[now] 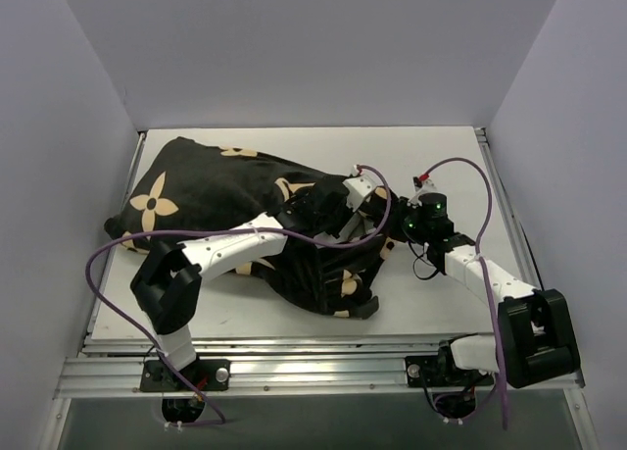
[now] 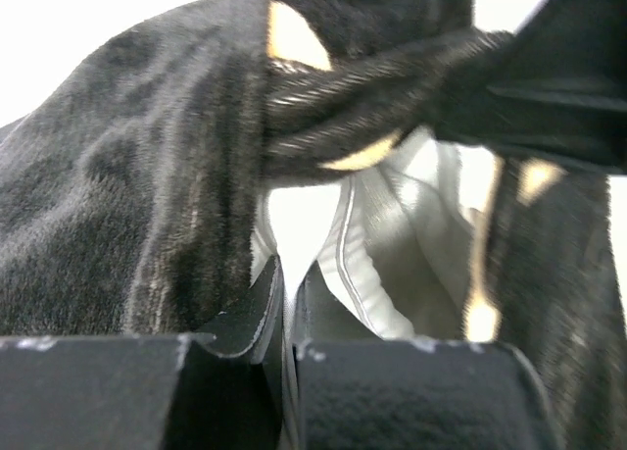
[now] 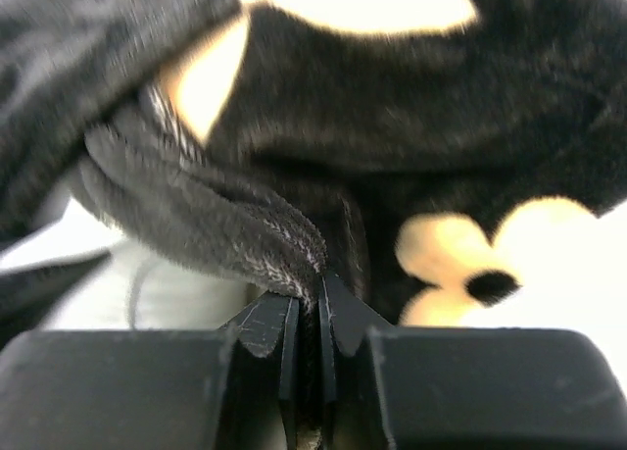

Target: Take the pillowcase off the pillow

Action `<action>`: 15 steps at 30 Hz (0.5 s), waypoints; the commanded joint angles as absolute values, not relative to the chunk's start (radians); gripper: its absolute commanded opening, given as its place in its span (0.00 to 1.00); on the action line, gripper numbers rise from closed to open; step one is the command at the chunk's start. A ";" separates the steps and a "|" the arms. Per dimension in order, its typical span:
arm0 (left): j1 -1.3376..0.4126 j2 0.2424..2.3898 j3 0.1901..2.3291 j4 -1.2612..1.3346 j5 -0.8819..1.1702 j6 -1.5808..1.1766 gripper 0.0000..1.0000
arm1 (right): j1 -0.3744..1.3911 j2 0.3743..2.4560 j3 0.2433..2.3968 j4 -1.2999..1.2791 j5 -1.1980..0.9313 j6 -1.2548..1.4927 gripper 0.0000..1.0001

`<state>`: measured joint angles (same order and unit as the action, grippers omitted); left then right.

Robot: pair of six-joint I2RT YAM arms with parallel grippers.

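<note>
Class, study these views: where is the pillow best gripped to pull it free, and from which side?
Grip the pillow by its exposed white seam, inside the open right end of the pillowcase, coming from the right; elsewhere black fabric covers it.

Table: flat white top, pale walls on three sides. One item lies on it: the pillowcase, black with tan flowers, stuffed and bulky. It spreads from the left edge past centre (white pillow shows at its bunched open end). Its near fold lies close to the front edge.
</note>
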<state>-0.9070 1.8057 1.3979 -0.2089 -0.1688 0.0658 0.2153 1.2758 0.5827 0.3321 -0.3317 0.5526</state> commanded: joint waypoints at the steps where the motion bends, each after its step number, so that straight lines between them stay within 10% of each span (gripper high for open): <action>1: -0.905 1.688 1.370 -0.330 -0.127 0.046 0.02 | 0.193 1.284 0.676 0.330 -0.227 0.529 0.00; 15: -0.928 1.413 1.143 -0.365 -0.066 0.012 0.02 | 0.169 1.359 0.942 0.163 -0.017 0.540 0.00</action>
